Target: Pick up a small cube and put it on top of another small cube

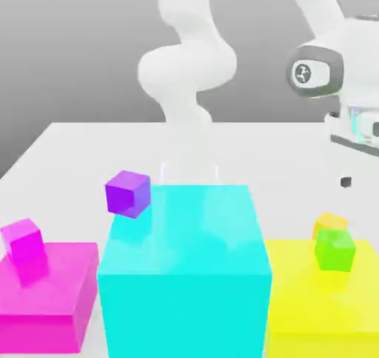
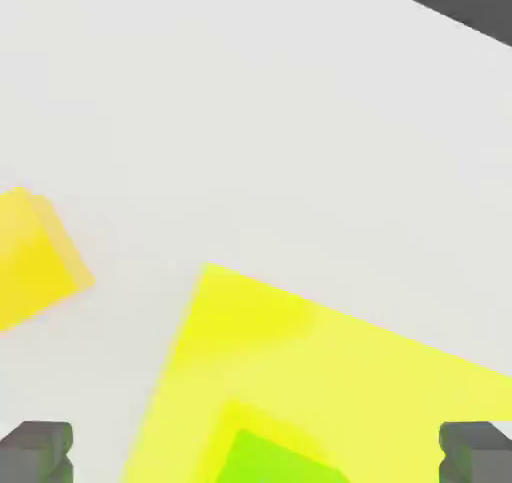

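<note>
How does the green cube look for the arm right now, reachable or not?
Probably yes: the gripper is open above the yellow block, and nothing lies on the green cube. The yellow-orange cube nearby might crowd the approach.

A tall cyan block stands on the worktop between a low magenta block on the exterior view's left and a yellow block on its right. A purple cube overlaps the cyan block's far-left corner, a pink cube sits on the magenta block, and a green cube partly hides an orange-yellow cube behind it.
</note>
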`<state>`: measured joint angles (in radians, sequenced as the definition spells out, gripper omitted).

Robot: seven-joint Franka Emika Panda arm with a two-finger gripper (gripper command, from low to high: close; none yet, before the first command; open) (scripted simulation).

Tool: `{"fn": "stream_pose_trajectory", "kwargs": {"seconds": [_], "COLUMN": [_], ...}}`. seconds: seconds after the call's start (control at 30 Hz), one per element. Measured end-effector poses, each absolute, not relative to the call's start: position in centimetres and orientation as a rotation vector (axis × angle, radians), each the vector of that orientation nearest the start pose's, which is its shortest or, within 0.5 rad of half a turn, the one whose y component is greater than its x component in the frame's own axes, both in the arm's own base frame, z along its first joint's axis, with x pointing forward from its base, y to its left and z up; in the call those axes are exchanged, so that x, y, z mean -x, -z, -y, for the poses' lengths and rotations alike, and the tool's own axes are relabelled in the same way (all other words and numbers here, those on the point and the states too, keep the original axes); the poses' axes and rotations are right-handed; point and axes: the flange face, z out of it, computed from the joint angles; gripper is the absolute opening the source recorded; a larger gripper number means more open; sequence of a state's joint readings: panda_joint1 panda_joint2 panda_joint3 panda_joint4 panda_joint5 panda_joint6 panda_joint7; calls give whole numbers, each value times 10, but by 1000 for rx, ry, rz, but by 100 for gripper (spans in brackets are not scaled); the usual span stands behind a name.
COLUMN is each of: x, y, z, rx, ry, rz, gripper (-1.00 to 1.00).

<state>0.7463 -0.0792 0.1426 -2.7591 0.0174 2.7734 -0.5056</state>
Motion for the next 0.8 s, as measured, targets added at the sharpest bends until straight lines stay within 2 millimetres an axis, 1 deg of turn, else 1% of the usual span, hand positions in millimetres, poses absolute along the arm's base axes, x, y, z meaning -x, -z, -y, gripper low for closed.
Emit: {"fn": "stream_pose_trajectory", "kwargs": {"seconds": [0.03, 0.1, 0.13, 0.17, 0.33, 0.37, 0.53, 0.57, 0.6, 0.67, 0.8], "x": [-236, -206, -197, -201, -201, -201, -201, -200, -201, -201, -201], "y": [-236, -210, -200, -190, -143, -136, -136, -133, -136, -150, -185], "z": [-314, -316, -319, -315, -312, -312, -312, -311, -312, -312, -312], "rx": [2328, 2170, 2119, 2124, 2118, 2118, 2119, 2119, 2119, 2119, 2119], "ry": [107, 34, 17, 9, 0, 0, -4, -3, -3, -3, -3], "rz": [2093, 2269, 2319, 2314, 2319, 2319, 2320, 2320, 2320, 2320, 2321], "gripper": [0, 0, 0, 0, 0, -100, -100, -100, -100, -100, -100]}}
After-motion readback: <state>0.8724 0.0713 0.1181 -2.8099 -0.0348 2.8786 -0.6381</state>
